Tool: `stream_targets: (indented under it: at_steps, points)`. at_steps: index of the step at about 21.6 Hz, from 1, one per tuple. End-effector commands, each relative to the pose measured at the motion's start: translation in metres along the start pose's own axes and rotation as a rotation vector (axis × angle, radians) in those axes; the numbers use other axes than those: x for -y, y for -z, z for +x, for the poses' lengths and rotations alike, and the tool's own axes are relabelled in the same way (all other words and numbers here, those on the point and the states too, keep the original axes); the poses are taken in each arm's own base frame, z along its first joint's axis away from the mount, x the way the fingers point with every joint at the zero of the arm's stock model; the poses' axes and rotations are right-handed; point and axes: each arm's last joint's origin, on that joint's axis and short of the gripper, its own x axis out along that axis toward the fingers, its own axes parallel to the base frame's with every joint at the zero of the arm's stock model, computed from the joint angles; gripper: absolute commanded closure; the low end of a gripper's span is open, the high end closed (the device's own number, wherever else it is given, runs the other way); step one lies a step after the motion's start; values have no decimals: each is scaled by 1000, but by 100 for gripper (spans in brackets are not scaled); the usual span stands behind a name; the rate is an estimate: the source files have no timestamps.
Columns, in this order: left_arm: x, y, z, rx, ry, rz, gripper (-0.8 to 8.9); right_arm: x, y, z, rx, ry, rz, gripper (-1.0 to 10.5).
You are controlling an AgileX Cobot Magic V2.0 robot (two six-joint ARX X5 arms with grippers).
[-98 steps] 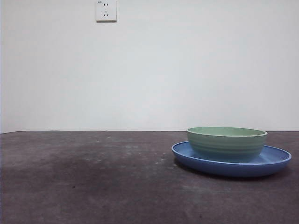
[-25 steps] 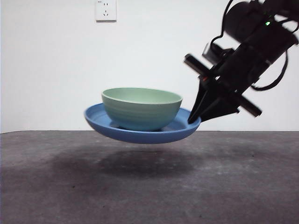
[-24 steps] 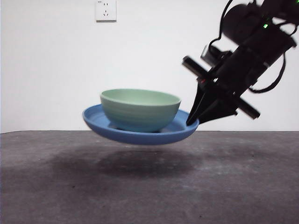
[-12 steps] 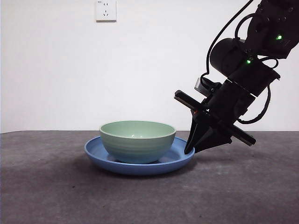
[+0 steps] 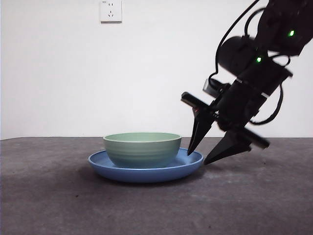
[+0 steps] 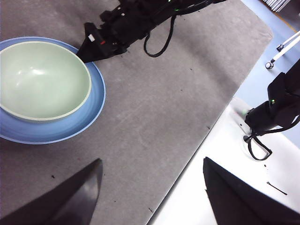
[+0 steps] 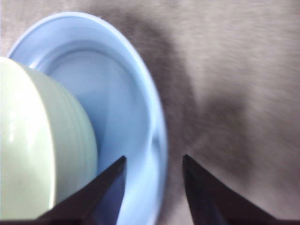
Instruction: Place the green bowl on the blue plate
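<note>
**A:** The right gripper (image 5: 203, 157) stands parted at the plate's rim, one jaw above the lip, one outside it, holding nothing. The left gripper (image 6: 150, 187) hangs wide open and empty, high over the table's edge.

**B:** And the dishes?

**A:** The green bowl (image 5: 142, 148) sits inside the blue plate (image 5: 146, 171), on the grey table (image 5: 58, 196), well away from its edges.

**B:** How would they handle?

**A:** Both look rigid, glossy, likely slippery and breakable; the plate's thin rim seems the only grip. Open table lies on every side for backing away.
</note>
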Motion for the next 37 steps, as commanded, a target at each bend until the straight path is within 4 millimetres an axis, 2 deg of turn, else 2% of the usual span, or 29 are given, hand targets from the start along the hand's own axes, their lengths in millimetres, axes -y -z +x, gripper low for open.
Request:
stream_targets:
  at_steps: [1, 5, 8, 10, 13, 15, 18, 24, 33, 35, 37]
  points:
    - [1, -2, 0, 5, 8, 32, 470, -11, -6, -22, 49, 21, -31, 737]
    - [1, -2, 0, 5, 8, 34, 470, -28, 0, -75, 87, 49, -126, 736]
    - [1, -2, 0, 7, 8, 35, 470, -44, 13, -123, 126, 25, -218, 736]
    - [1, -2, 0, 6, 8, 35, 470, -54, 27, -157, 165, 3, -275, 736]
    - [1, -2, 0, 5, 8, 34, 470, -64, 49, -198, 216, -41, -340, 736]
    - [1, -2, 0, 4, 8, 33, 470, -67, 60, -213, 221, -82, -366, 736]
    - [1, -2, 0, 4, 8, 33, 470, -70, 75, -229, 203, -147, -393, 736]
    - [1, -2, 0, 4, 8, 33, 470, -69, 97, -247, 158, -174, -421, 736]
    - [1, -2, 0, 2, 8, 32, 480, -68, 102, -251, 154, -174, -435, 737]
    - [1, -2, 0, -2, 8, 30, 554, -68, 102, -251, 154, -174, -435, 771]
    - [1, -2, 0, -2, 8, 30, 726, -68, 102, -251, 154, -173, -443, 918]
